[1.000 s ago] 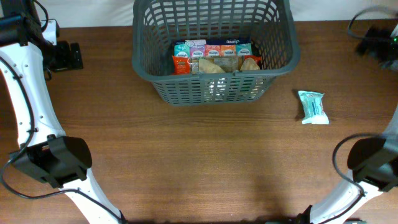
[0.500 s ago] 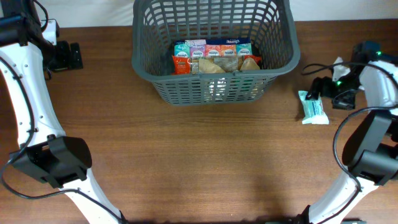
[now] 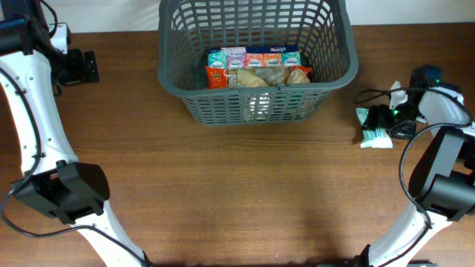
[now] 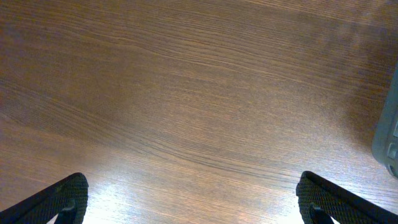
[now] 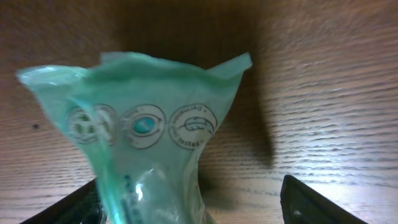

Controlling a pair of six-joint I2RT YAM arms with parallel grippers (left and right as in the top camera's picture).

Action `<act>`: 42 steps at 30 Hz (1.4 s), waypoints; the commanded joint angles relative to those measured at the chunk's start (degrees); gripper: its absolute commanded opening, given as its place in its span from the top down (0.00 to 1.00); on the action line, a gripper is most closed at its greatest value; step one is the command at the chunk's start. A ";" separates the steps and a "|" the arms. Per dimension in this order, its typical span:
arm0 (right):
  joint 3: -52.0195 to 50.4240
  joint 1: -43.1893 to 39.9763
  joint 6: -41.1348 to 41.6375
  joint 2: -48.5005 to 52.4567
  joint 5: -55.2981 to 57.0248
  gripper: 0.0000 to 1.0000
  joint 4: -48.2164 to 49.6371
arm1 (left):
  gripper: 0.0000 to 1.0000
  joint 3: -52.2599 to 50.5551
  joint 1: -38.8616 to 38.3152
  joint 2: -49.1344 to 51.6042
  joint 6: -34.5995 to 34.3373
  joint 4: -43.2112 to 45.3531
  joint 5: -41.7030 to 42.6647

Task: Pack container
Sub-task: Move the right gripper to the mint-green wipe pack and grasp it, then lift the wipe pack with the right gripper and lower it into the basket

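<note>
The container point(image 3: 334, 78) is a dark grey lattice basket at the table's far middle, with several snack packs point(image 3: 256, 67) in a row inside. A teal plastic packet point(image 3: 375, 136) lies on the table to its right. My right gripper point(image 3: 386, 119) is down over this packet. In the right wrist view the packet point(image 5: 143, 124) stands between the spread fingers of the right gripper point(image 5: 193, 202), nearer the left finger, and the gripper is open. My left gripper point(image 3: 82, 67) is at the far left, open and empty point(image 4: 193, 199) over bare wood.
The table is brown wood point(image 3: 245, 185). A corner of the basket point(image 4: 388, 137) shows at the right edge of the left wrist view. A black cable point(image 3: 367, 95) loops beside the right gripper. The arm bases stand at the near left point(image 3: 67, 193) and near right point(image 3: 445, 193).
My right arm has swung in from the far right and come down over the teal packet, which has stayed in place. The left arm and basket have not moved.
</note>
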 commanded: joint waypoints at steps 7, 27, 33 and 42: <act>-3.87 1.66 4.44 -0.85 0.44 0.58 1.33 | 0.01 0.00 0.26 0.04 -0.74 0.02 0.42; 72.76 12.68 7.48 -8.87 -8.48 0.85 -36.00 | 0.01 0.00 0.26 0.04 -0.74 0.02 0.42; 77.44 28.28 2.38 -8.15 -8.33 0.85 -31.76 | 0.01 0.00 0.26 0.04 -0.74 0.02 0.42; 70.29 38.77 -4.98 0.63 -8.33 0.91 -22.75 | 0.01 0.00 0.26 0.04 -0.74 0.02 0.42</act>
